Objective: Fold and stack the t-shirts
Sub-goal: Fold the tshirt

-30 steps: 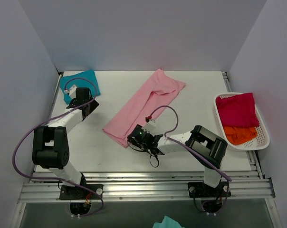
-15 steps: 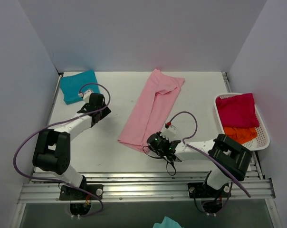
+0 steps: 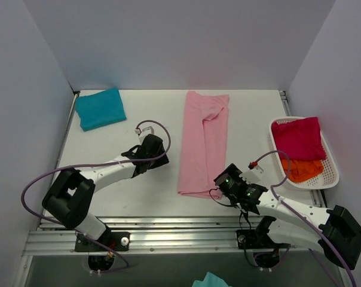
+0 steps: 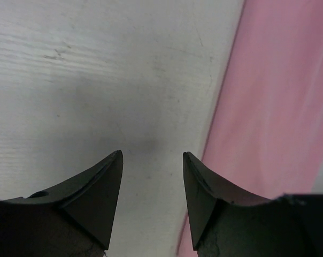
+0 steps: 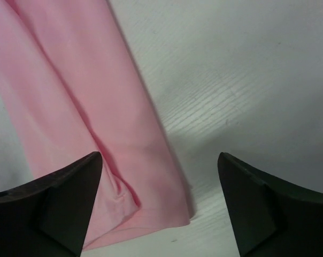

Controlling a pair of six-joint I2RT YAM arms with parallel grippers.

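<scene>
The light pink t-shirt (image 3: 203,142) lies as a long narrow strip straight up the middle of the table, its near end (image 5: 135,203) flat on the wood. My right gripper (image 3: 222,184) hovers at that near end's right corner, open wide, with nothing between its fingers (image 5: 60,198). My left gripper (image 3: 159,156) sits just left of the strip, open and empty over bare table; the pink edge (image 4: 268,118) shows past its right finger. A folded teal-blue t-shirt (image 3: 99,108) rests at the far left corner. The magenta-red t-shirt (image 3: 297,138) and orange t-shirt (image 3: 301,170) lie in the basket.
A white slotted basket (image 3: 331,173) stands at the table's right edge. Grey walls close in the left, back and right. The metal rail (image 3: 180,236) with both arm bases runs along the near edge.
The pink t-shirt swung from a diagonal to straight up the table. My right gripper dragged its near end rightward, then let go and opened. My left gripper moved from the teal t-shirt toward centre.
</scene>
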